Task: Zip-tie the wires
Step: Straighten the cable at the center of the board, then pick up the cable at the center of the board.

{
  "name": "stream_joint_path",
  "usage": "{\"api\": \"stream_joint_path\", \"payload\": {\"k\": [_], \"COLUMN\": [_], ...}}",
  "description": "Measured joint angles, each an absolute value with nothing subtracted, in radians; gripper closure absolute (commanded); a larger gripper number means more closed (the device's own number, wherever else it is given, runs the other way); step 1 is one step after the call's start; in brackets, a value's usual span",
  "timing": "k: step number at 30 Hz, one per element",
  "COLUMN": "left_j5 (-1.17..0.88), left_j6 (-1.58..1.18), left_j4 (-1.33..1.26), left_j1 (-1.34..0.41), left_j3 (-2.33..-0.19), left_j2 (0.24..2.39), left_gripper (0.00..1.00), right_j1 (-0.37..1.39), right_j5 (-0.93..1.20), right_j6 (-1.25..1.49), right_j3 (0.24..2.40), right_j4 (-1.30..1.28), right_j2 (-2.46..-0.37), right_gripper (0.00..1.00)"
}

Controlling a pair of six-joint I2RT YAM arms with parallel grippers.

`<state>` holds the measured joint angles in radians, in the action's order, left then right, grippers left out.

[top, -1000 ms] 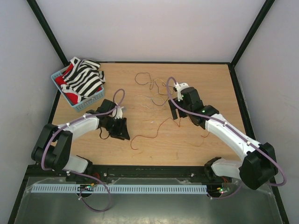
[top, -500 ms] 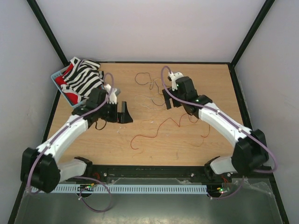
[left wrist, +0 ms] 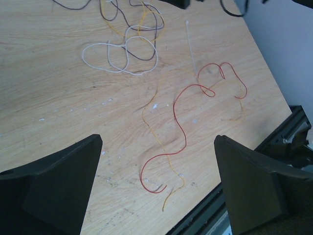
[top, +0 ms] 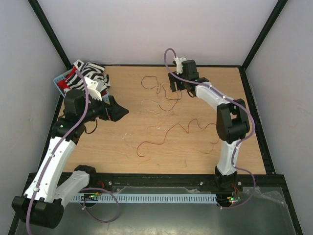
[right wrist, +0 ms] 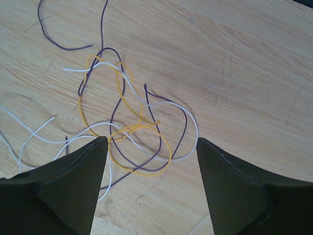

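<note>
Jaws apart, nothing held: left end effector (left wrist: 156,141) above surface (left wrist: 54,103), right end effector (right wrist: 151,141) over tangled wires (right wrist: 132,128); zip tie (left wrist: 190,46) flat on surface.

Left wrist | we see left gripper (left wrist: 157,141) jaws wide apart over table (left wrist: 58,107) | red wire (left wrist: 174,105) and orange wire (left wrist: 146,122) lie loose, crossing | white wire (left wrist: 84,53) and dark wire (left wrist: 145,59) tangled beyond | zip tie (left wrist: 190,44) straight, near red wire.

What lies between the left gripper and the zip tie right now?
In the left wrist view, the red wire and an orange wire lie on the stretch between the left gripper and the zip tie.
</note>
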<state>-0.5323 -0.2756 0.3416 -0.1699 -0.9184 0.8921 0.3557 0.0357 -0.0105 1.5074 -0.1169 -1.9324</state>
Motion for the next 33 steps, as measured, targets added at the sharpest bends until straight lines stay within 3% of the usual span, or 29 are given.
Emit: {"api": "stream_joint_path", "payload": {"k": [9, 12, 16, 24, 30, 33], "left_j5": [-0.59, -0.601, -0.609, -0.615, -0.624, -0.624], "left_j6": [-0.277, -0.278, -0.278, -0.277, -0.276, -0.274], "left_j4": [0.355, 0.355, 0.357, 0.359, 0.358, 0.358], "left_j1": [-0.159, -0.158, -0.158, -0.158, -0.158, -0.158], "left_j3": [-0.897, -0.895, -0.889, -0.885, -0.885, -0.889], "left_j2": [0.882, 0.884, 0.885, 0.906, 0.911, 0.912], "left_gripper": [0.01, 0.01, 0.01, 0.01, 0.01, 0.01], "right_j1": [0.356, 0.356, 0.356, 0.356, 0.356, 0.356], "right_j5": [0.092, 0.097, 0.1, 0.121, 0.125, 0.123], "right_j6": [-0.068, -0.088, -0.112, -0.138, -0.144, -0.144], "right_j3": [1.651, 1.701, 1.744, 1.747, 1.747, 1.747], "right_j4": [-0.128, -0.128, -0.138, -0.166, -0.188, -0.205], "right_j2": [-2.108, -2.146, -2.176, -2.178, -2.157, -2.117], "right_gripper": [0.2, 0.26, 0.41, 0.85, 0.96, 0.97]}}
